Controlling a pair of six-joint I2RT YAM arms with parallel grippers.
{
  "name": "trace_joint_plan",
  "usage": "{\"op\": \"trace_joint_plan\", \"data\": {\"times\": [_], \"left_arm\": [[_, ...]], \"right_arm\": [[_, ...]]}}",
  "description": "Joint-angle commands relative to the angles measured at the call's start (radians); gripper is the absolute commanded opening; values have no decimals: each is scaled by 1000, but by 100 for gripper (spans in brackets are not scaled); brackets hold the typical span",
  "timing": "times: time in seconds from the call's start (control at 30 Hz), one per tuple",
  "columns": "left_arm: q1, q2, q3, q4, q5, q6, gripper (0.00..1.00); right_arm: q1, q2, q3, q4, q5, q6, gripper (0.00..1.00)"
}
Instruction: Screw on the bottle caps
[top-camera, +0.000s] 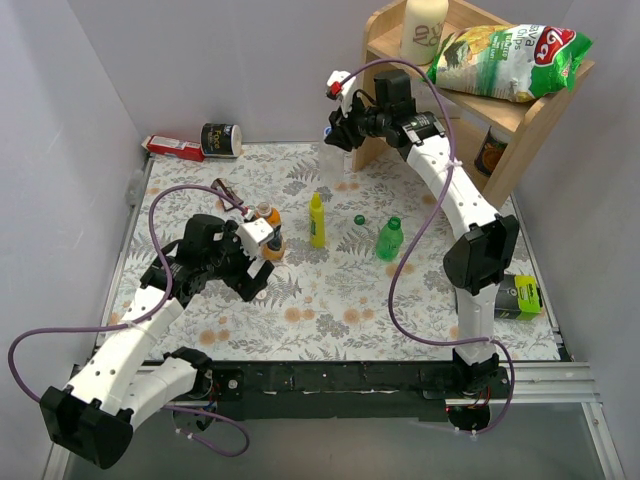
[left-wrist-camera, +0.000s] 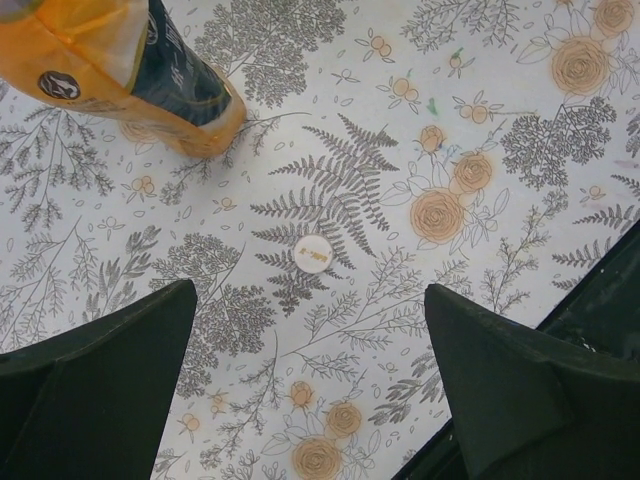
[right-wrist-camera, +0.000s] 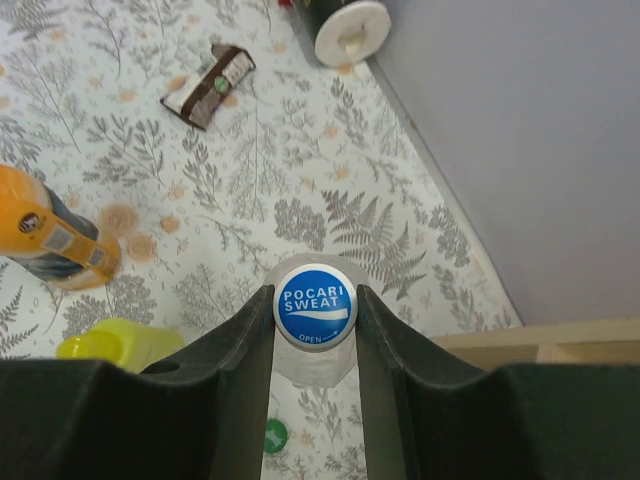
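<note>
My right fingers (right-wrist-camera: 378, 335) are clenched on the blue cap (right-wrist-camera: 314, 304) atop the clear bottle (right-wrist-camera: 316, 372) by the far edge of the worktop (top-camera: 330, 300); I'd twist slowly, pressing straight down. Left fingers (left-wrist-camera: 110, 370) hang released over the white cap (left-wrist-camera: 314, 251)

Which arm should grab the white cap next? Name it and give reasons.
Left. The left gripper is open right above the white cap, near the orange bottle. The right gripper is shut on the blue cap, far from it.
</note>
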Motion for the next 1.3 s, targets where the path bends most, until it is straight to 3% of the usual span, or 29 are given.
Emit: {"op": "trace_joint_plan", "data": {"times": [0.0, 0.23, 0.63, 0.83, 0.9, 0.93, 1.27], "left_arm": [[18, -3, 32, -53, 60, 32, 98], [38, -6, 31, -69, 96, 32, 98], [78, -9, 23, -81, 116, 38, 98], [86, -4, 19, -79, 128, 40, 98], [87, -3, 19, -78, 129, 40, 98], [89, -1, 17, -76, 129, 41, 98], [94, 10, 16, -73, 145, 49, 98]], "right_arm": [[-8, 10, -30, -10, 38, -12, 1], [-8, 22, -82, -20, 19, -17, 1], [-13, -8, -251, 112, -65, -6, 5], [-12, -5, -268, 109, -53, 9, 34], [-12, -11, -275, 108, -51, 9, 60], [-12, -13, -281, 109, -51, 11, 65], [-12, -14, -283, 123, -53, 26, 70]]}}
